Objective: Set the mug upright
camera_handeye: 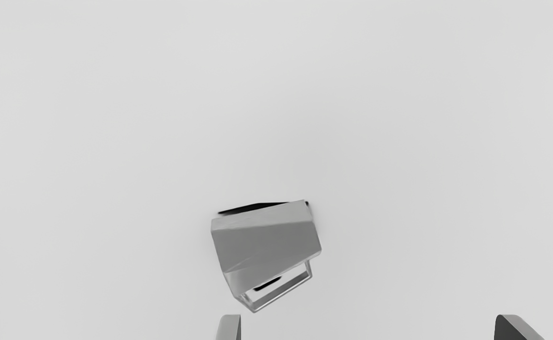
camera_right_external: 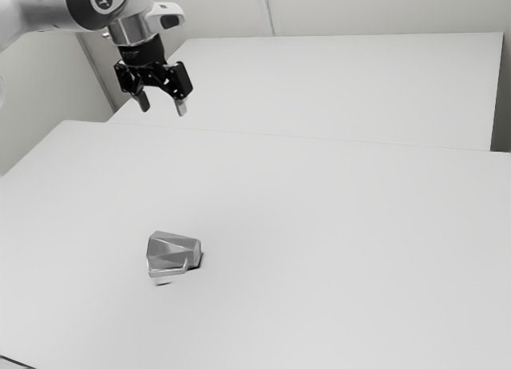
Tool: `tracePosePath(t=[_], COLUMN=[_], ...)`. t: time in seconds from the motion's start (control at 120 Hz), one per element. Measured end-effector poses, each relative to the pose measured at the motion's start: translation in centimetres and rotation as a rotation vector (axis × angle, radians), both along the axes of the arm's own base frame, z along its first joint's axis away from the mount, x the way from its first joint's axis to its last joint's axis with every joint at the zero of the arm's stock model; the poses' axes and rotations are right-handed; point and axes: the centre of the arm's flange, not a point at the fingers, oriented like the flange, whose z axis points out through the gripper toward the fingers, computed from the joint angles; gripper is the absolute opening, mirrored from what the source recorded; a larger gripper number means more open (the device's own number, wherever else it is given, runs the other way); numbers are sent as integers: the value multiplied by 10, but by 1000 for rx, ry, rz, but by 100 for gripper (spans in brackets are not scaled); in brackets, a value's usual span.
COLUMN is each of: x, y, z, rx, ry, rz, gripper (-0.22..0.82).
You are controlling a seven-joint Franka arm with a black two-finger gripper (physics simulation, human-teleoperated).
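1. The pincer (camera_right_external: 163, 108) hangs wide open and empty; the mug (camera_right_external: 172, 254) lies on its side below it.
2. Best straddle its body, avoiding the handle (camera_handeye: 283, 293).
3. Grip, lift, turn base-down, settle gently.

Clearance: open air under the gripper (camera_right_external: 162, 109); one obstacle, the mug (camera_right_external: 172, 253), on its side.
Detail: gripper raised well above the table (camera_right_external: 335, 249), fingers (camera_handeye: 230, 328) spread wide with free space between; passage down to the tabletop open beside the mug, bare surface all round it. In the way: the mug's tapered body, wide end to the exterior view's left, and its handle (camera_handeye: 283, 290), a squared loop projecting from the body on the side nearer the fingers in the wrist view, narrow gap within.
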Motion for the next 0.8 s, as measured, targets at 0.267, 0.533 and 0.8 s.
tracePosePath(t=[0.267, 0.533, 0.8], x=[-7, -40, -63], y=[0, 12, 71], z=[-1, 1, -32], rx=[0, -3, -70], ry=[10, 19, 53], rz=[3, 21, 118], gripper=[58, 58, 58])
